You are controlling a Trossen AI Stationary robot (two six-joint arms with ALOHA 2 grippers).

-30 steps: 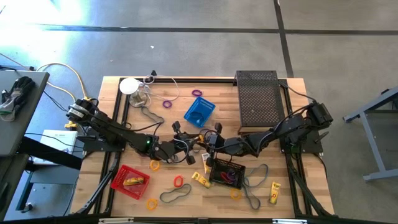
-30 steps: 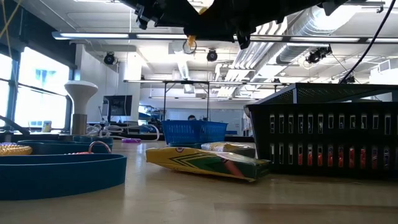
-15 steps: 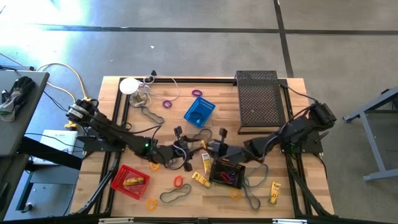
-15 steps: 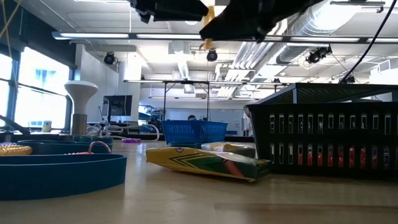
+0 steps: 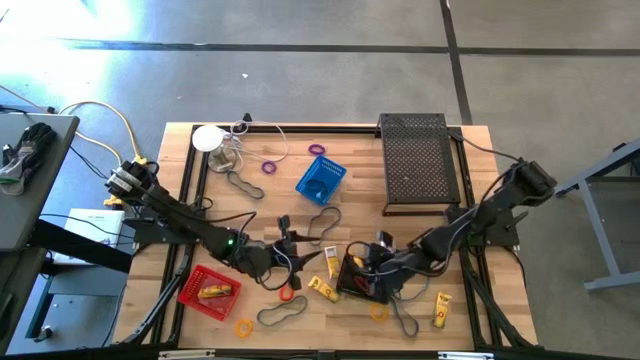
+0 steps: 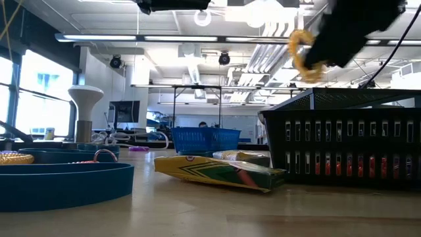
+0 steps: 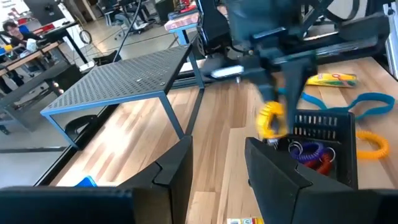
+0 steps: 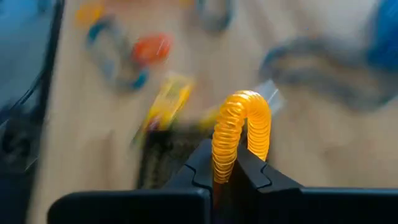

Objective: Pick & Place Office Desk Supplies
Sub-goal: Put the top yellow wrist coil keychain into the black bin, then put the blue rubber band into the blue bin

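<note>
High view, left to right: red basket point(image 5: 209, 291) near the left front corner with a yellow tube inside. Left gripper point(image 5: 283, 262) just right of it, high over the wood, fingers point(image 7: 174, 169) parted and holding nothing. Blue basket point(image 5: 320, 180) farther back, mid-table. Black basket point(image 5: 364, 280) at front centre, purple and red rings already lying in it. Right gripper point(image 5: 368, 258) directly above that basket, pinched tight on a yellow coiled ring point(image 8: 242, 134), seen dangling over the rim in the low view point(image 6: 304, 51). Grey band loop point(image 5: 405, 303) draped just right of the black basket; another yellow tube point(image 5: 441, 310) farther right. Large raised mesh stand point(image 5: 417, 165) at the back, right of centre.

Handling, as a judgement: ring very light, springy, soft coil; likely to bounce or roll on landing, so best let go low inside the walls. Held by one side of the loop, a sound grip. Bands floppy, best pinched at one end.
</note>
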